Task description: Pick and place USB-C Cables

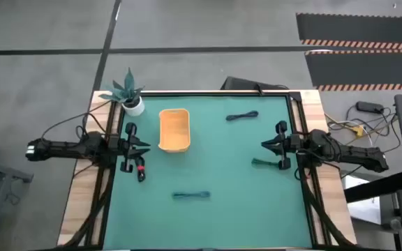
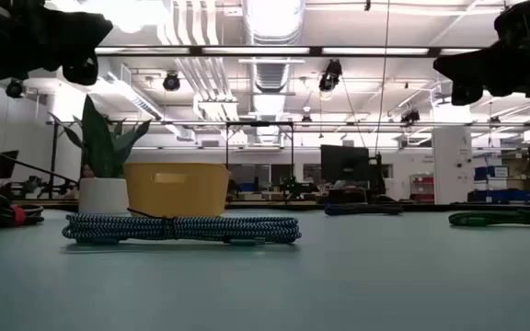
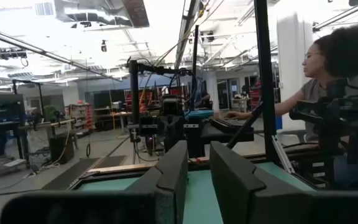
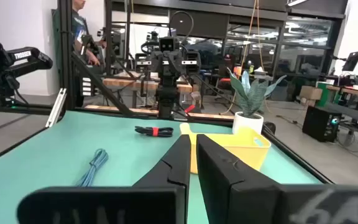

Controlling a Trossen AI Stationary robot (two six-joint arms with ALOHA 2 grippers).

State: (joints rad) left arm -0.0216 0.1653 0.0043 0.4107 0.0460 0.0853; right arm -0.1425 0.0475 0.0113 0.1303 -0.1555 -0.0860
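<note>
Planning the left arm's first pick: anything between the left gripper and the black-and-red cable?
Nothing visible. The black-and-red cable lies on bare mat right beside the left gripper. The yellow tray sits just past it, with nothing visible between them.

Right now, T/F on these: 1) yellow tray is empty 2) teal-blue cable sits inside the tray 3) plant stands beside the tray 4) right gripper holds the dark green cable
1) Yellow tray is empty: true.
2) False. The teal-blue cable lies on the mat, apart from the tray.
3) Plant stands beside the tray: true.
4) False. The right gripper is shut on nothing; the dark green cable lies on the mat near it.
</note>
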